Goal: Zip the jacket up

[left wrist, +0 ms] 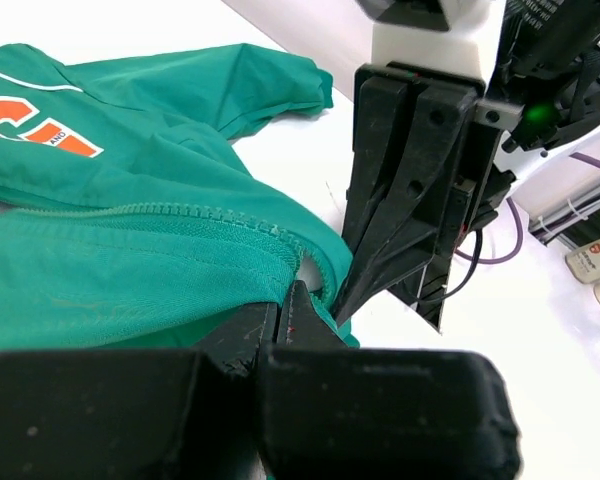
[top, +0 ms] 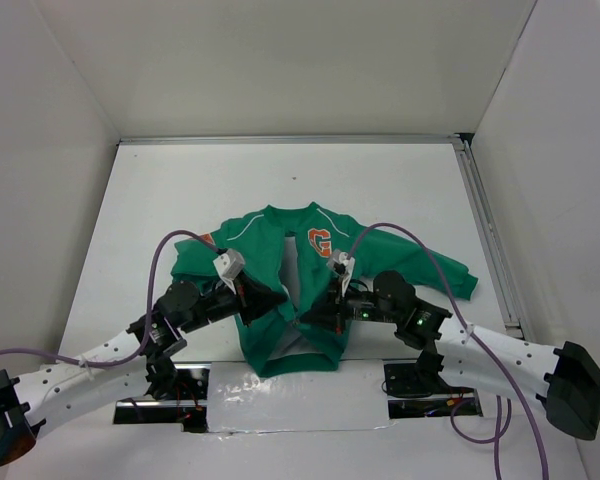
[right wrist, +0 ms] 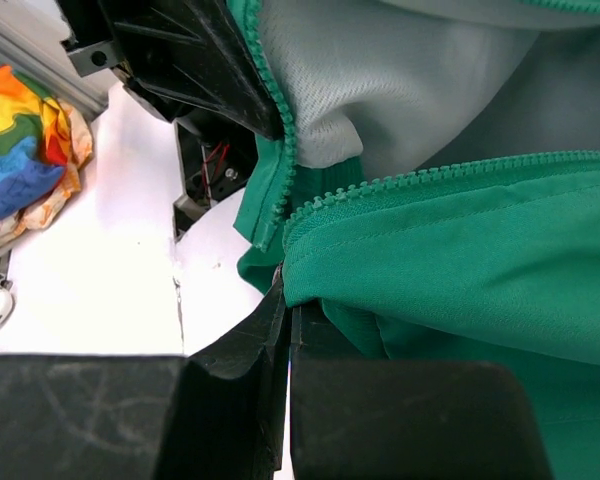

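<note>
Jacket (top: 280, 345), green, zip-front, long-sleeved: lies face up on the white table (top: 180, 190), collar away from the arm bases, front open, with both arms reaching over its lower half.

Surroundings, placed from the jacket:
- Purple cables (top: 165, 255) arch above its shoulders, one from each wrist.
- A metal rail (top: 485, 230) runs beyond its outstretched sleeve on the right arm's side.
- A cut-out with wiring (top: 175, 405) sits past its hem.
- The arms cover parts of both front panels and hide the middle of the opening from above.

By view:
- The top view alone shows the whole garment, with the orange G (top: 320, 242), the orange shoulder patch (top: 206, 240) and the white piping.
- The left wrist view shows the zip teeth (left wrist: 180, 212) along one front edge. The right gripper (left wrist: 345, 300) stands just beside the hem corner, with a green light (left wrist: 535, 112) lit on its arm.
- The right wrist view shows the light grey lining (right wrist: 410, 80) inside the opening. It also shows a multicoloured cloth (right wrist: 20, 140) well apart from the hem.

Grippers:
- The left gripper (left wrist: 292, 312) has its fingers pressed together, pinching the jacket's front edge at the bottom of the teeth.
- The right gripper has its fingers pressed together on the other front edge, near the hem.
- The two tips are near each other, one on either side of the opening.
</note>
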